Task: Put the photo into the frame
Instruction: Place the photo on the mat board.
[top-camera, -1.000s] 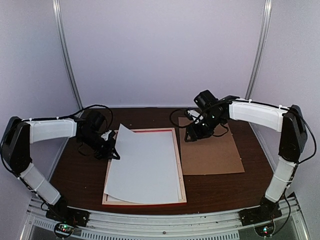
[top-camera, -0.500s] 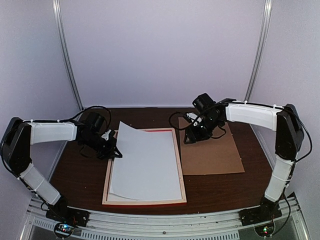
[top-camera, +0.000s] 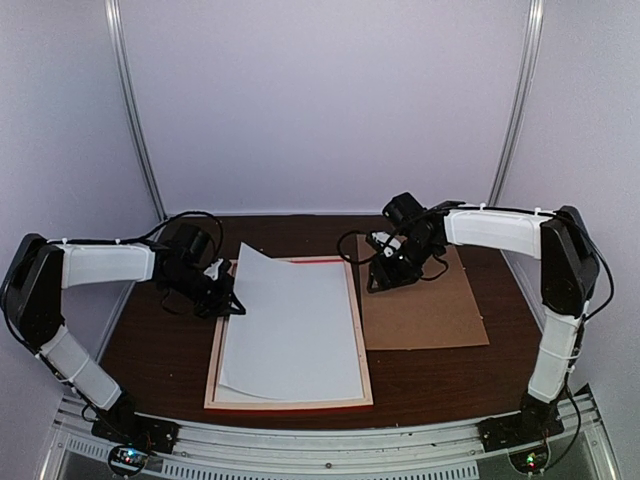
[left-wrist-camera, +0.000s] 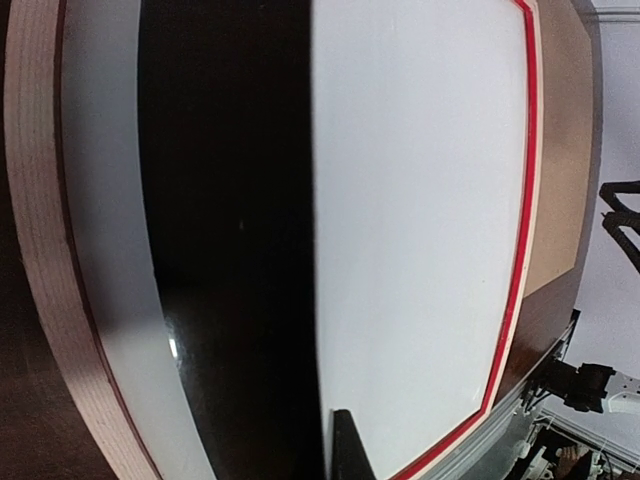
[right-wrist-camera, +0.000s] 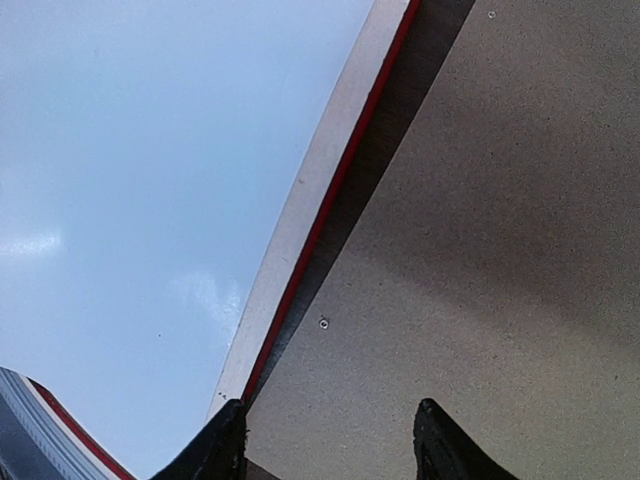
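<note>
The frame (top-camera: 358, 335) lies flat on the dark table, pale back up, with red showing along its rails. The photo (top-camera: 290, 330) lies over it with its plain white back up and its left edge raised a little. My left gripper (top-camera: 232, 303) is shut on that left edge. In the left wrist view the photo (left-wrist-camera: 420, 200) fills the right half, with a dark glossy surface beside it and my left gripper (left-wrist-camera: 335, 425) at the bottom. My right gripper (top-camera: 378, 280) hangs open over the brown board, just right of the frame's far right corner; in its own view the right gripper (right-wrist-camera: 330, 425) holds nothing, beside the frame rail (right-wrist-camera: 320, 180).
A plain brown backing board (top-camera: 430, 310) lies right of the frame, also filling the right wrist view as the board (right-wrist-camera: 500, 200). A white sheet (left-wrist-camera: 100, 200) sits inside the frame under the photo. Walls and metal posts (top-camera: 135, 120) surround the table.
The photo has swung slightly right and settled lower over the frame, its near left corner now inside the rail. The right gripper has come down a little, still open.
</note>
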